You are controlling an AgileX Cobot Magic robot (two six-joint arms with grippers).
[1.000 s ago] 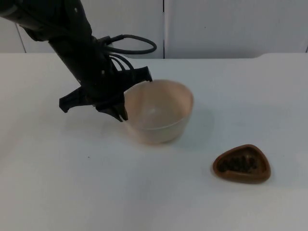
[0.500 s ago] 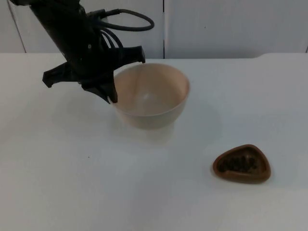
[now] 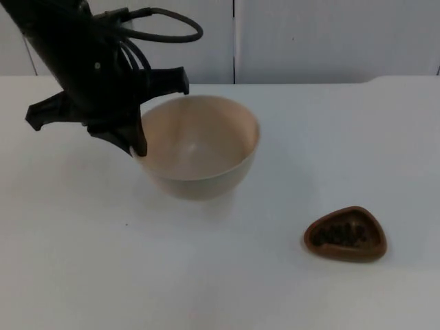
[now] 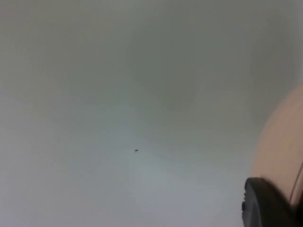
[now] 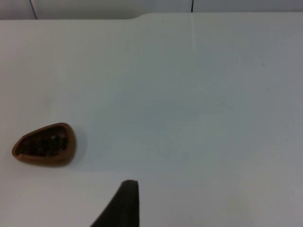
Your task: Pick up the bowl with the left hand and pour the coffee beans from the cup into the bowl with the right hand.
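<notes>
Over the last second the left claw [image 3: 137,141], clamped on the near-left rim of the beige bowl [image 3: 199,148], has raised it off the white table [image 3: 227,275] and carried it leftward, so the pick-up looks done. The brown cup [image 3: 346,234] of coffee beans [image 3: 338,234] sits untouched on the table, well apart from the bowl. The right claw [image 5: 124,203] waits away from the cup; I cannot tell how its fingers stand.

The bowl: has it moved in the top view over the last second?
Yes. The bowl, held at its rim by the left pincer, has shifted left, farther from the brown cup of coffee beans, which stays put on the table.
</notes>
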